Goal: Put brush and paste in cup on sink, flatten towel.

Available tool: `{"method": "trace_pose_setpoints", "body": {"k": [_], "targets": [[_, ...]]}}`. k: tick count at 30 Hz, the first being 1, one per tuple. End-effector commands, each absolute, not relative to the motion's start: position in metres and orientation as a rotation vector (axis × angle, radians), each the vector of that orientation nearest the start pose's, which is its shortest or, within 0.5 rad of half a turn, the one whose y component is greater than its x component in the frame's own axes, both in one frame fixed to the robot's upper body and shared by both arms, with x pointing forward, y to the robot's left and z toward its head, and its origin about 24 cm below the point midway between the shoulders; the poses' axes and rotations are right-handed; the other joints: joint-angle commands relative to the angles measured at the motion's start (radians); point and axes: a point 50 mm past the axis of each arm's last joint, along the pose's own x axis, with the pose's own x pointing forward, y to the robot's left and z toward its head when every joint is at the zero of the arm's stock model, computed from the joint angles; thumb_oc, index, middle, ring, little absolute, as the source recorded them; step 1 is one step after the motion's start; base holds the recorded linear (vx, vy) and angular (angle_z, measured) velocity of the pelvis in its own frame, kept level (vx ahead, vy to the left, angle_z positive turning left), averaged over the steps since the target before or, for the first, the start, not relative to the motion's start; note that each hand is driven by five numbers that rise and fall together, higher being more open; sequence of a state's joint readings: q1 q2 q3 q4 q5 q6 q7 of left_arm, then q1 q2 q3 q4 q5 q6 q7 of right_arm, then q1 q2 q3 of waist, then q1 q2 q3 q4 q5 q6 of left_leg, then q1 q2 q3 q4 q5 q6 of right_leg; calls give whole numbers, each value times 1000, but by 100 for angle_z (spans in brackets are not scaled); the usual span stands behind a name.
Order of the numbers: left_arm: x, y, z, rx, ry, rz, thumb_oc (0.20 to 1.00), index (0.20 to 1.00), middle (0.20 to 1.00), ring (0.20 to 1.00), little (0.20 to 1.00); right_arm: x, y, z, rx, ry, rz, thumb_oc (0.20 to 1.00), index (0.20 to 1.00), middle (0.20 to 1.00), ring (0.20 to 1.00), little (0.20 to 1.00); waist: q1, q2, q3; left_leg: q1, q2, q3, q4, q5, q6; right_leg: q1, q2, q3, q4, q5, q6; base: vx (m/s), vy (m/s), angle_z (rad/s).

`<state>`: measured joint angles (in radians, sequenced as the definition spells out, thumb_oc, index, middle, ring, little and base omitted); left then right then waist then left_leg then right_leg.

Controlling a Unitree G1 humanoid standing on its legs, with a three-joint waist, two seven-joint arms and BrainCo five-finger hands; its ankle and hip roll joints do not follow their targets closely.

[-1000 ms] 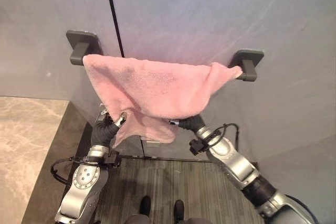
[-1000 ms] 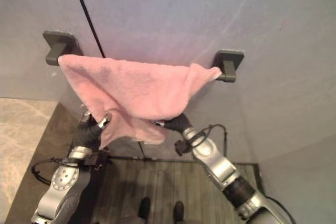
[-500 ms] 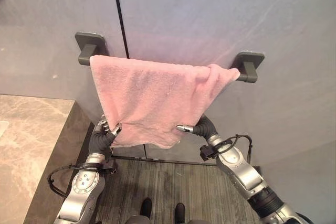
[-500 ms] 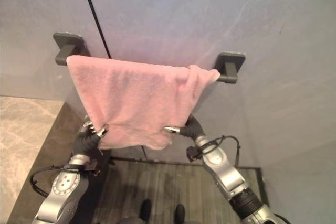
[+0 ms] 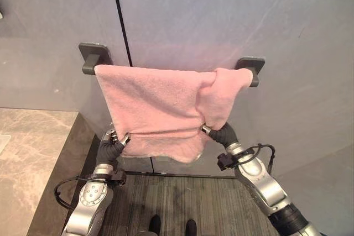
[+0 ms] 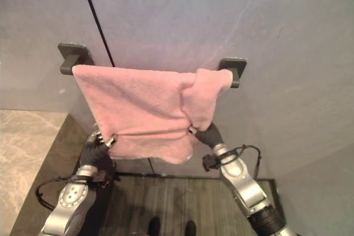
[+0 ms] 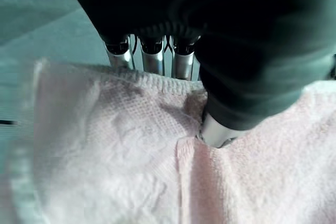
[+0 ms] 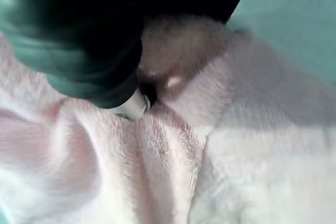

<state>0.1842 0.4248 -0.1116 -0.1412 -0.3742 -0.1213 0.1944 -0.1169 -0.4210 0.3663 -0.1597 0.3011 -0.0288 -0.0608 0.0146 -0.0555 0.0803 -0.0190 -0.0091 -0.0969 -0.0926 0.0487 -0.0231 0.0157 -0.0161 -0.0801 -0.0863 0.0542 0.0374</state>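
Towel btwn left robot hand, right robot hand.

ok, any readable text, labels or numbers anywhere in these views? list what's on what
None. No print, label, number or sign shows on the pink towel, the dark towel bar brackets, the grey wall panels or the stone counter. The wrist views show plain towel cloth pinched by the left robot hand and the right robot hand.
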Motion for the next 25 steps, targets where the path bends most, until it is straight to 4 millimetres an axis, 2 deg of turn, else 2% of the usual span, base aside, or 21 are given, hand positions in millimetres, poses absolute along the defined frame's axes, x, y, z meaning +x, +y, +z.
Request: {"method": "trace_pose_setpoints", "body": {"k": [1,2,3,4,6,7,10,11,12,13,15,17,19,21,25], "targets": [[211,235,69,84,-149,231,200,200,200,200,200,258,-139,109,-52,-301,299,454,454,454,454,454,-3,-8,-53,31,76,69,5,-63,-16,31,-95,1,-1,-70,97,-6,-1,-6],[211,235,68,83,-149,231,200,200,200,200,200,258,-139,109,-52,-302,300,467,467,467,467,467,-4,-8,-53,31,76,69,5,-63,-16,31,-95,1,-1,-70,97,-19,-4,-5],[211,236,54,42,-91,265,200,200,200,200,200,261,-138,92,-45,-223,291,485,485,485,485,485,-2,-8,-53,31,76,70,5,-60,-17,30,-96,1,-1,-68,96,0,0,0],[212,236,54,42,-92,265,200,200,200,200,200,261,-137,92,-45,-225,291,504,504,504,504,504,-2,-8,-52,31,76,70,5,-60,-17,30,-96,1,-1,-68,96,-32,-10,-1],[213,235,19,-47,50,322,200,200,200,200,200,269,-134,57,-94,-90,246,435,435,435,435,435,3,-4,-53,30,77,69,5,-55,-17,31,-96,0,-1,-66,95,-17,-9,-1],[218,237,12,34,76,335,200,200,200,200,200,275,-132,45,-139,-56,211,520,520,520,520,520,6,0,-51,28,78,66,5,-52,-19,32,-95,-3,-1,-66,94,0,0,0],[219,233,4,18,106,337,200,200,200,200,200,278,-128,39,-156,-29,222,529,529,529,529,529,8,4,-50,24,78,62,5,-47,-21,31,-96,-8,-1,-65,93,-12,4,2],[219,233,4,18,106,337,200,200,200,200,200,278,-128,39,-156,-29,222,573,573,573,573,573,8,4,-50,23,77,61,5,-47,-21,31,-96,-9,-1,-65,93,-16,5,5],[218,232,0,14,123,335,200,200,200,200,200,277,-128,36,-155,-14,230,831,831,831,831,831,8,4,-51,22,77,60,5,-46,-22,32,-96,-11,-1,-65,93,-6,-2,4],[217,232,-2,12,135,335,200,200,200,200,200,276,-129,32,-165,3,230,1000,1000,1000,1000,1000,9,4,-52,22,77,58,5,-44,-22,33,-97,-12,-1,-65,92,-12,-3,5],[215,234,-10,23,170,350,1000,1000,1000,1000,1000,276,-131,29,-173,18,213,1000,1000,1000,1000,1000,8,4,-52,19,78,54,5,-42,-24,33,-97,-17,-1,-63,92,-6,-4,2],[212,236,-20,50,223,376,1000,1000,1000,1000,1000,277,-134,23,-191,42,196,1000,1000,1000,1000,1000,7,5,-52,16,78,53,5,-39,-26,32,-97,-21,-1,-62,91,-21,-2,1],[206,236,-46,147,363,352,1000,1000,1000,1000,1000,276,-141,5,-238,122,178,1000,1000,1000,1000,1000,3,10,-49,7,79,49,5,-30,-30,29,-98,-24,-1,-56,91,-62,1,3],[195,231,-73,130,514,326,1000,1000,1000,1000,1000,270,-151,-18,-289,232,164,1000,1000,1000,1000,1000,-8,16,-48,-3,80,50,5,-25,-35,22,-100,-30,-1,-52,93,-53,11,6],[175,229,-104,155,695,300,1000,1000,1000,1000,1000,254,-171,-51,-338,402,113,1000,1000,1000,1000,1000,-21,24,-50,0,83,54,5,-26,-35,22,-100,-31,-1,-49,93,0,0,0]]}}
